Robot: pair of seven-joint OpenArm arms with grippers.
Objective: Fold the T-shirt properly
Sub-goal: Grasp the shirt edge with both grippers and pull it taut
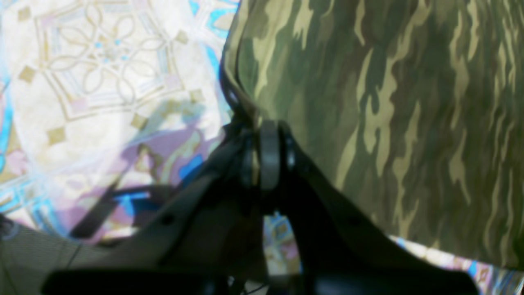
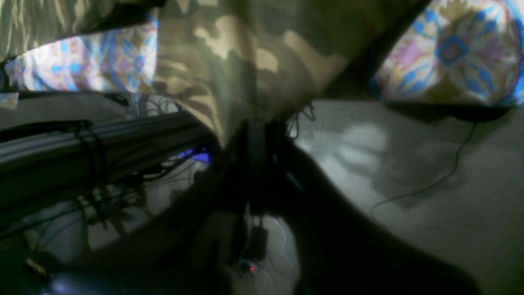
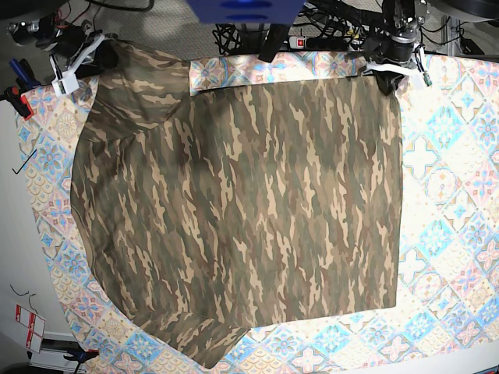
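A camouflage T-shirt lies spread across most of a pastel patterned tablecloth, its top edge lifted at two corners. The left gripper, at the top right in the base view, is clamped on one corner of the cloth. The right gripper, at the top left, pinches the other corner beyond the table's edge.

Base view is evenly bright and sharp. Both wrist views are soft and blurred; the right one is dim, the left washed pale, with purple shadows on the tablecloth.
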